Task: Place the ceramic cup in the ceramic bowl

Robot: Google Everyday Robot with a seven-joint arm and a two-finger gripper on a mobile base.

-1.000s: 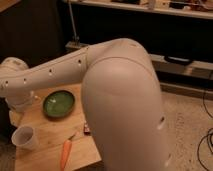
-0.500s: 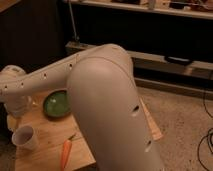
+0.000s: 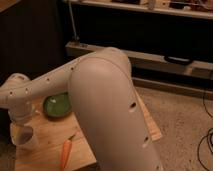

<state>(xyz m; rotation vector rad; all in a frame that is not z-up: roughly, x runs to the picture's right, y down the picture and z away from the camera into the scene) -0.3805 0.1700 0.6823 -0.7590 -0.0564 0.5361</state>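
The gripper (image 3: 19, 121) is hanging right over the ceramic cup (image 3: 25, 139) on the table (image 3: 50, 134); whether it is gripping cannot be told. The ceramic bowl (image 3: 56, 106) is sitting empty, so the transfer is not yet done.

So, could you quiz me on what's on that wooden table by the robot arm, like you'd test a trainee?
1. True or false: the ceramic cup already sits inside the ceramic bowl.
2. Which also lies on the table? A) carrot B) spoon C) banana
3. Fill in: the gripper is down at the white ____, apart from the green bowl.
Key: 1 false; 2 A; 3 cup.
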